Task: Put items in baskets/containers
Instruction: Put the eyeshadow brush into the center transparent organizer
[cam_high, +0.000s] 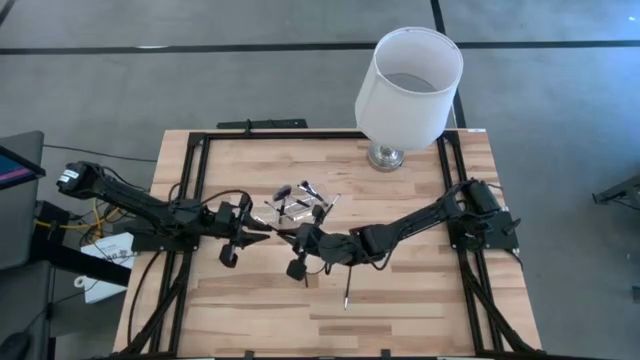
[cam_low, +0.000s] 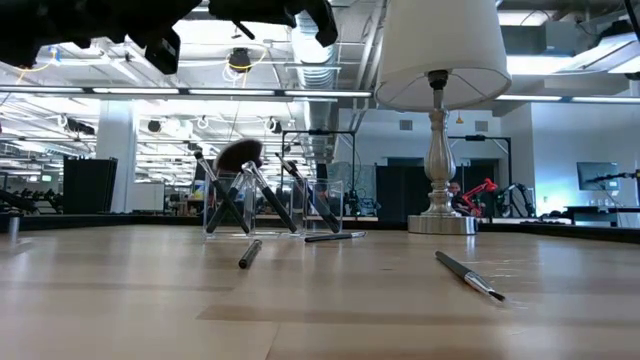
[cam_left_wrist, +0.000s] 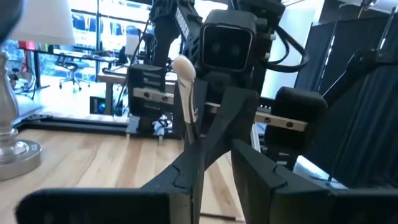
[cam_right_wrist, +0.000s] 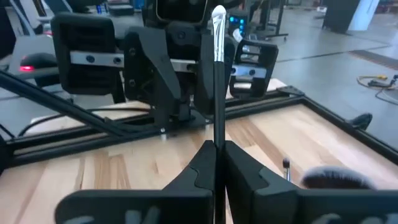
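Note:
A clear container (cam_low: 322, 205) stands on the table's middle with several dark-handled brushes (cam_low: 245, 190) leaning in it; in the high view it is the clear container (cam_high: 295, 205). Just in front of it my two grippers face each other above the table. My right gripper (cam_right_wrist: 217, 149) is shut on a thin brush (cam_right_wrist: 217, 74) with a pale tip. My left gripper (cam_left_wrist: 217, 165) is open, the tip of one finger beside that brush's (cam_left_wrist: 186, 93) handle. Loose brushes (cam_low: 468, 275) (cam_low: 248, 253) (cam_low: 335, 237) lie flat on the wood. My right gripper pinches the brush's dark handle (cam_right_wrist: 217, 132) between its two fingers, coming about level from the table's right side, across the handle. The brush stands upright, pale head up, lifted clear of the table. My left gripper: I cannot tell whether its fingers touch the handle (cam_left_wrist: 194, 140).
A lamp with a white shade (cam_high: 408, 75) on a silver base (cam_low: 440, 215) stands at the far right. A black frame (cam_high: 195, 170) borders the wooden top. One loose brush (cam_high: 347, 288) lies toward the near edge, right of centre; bare wood lies at the near left.

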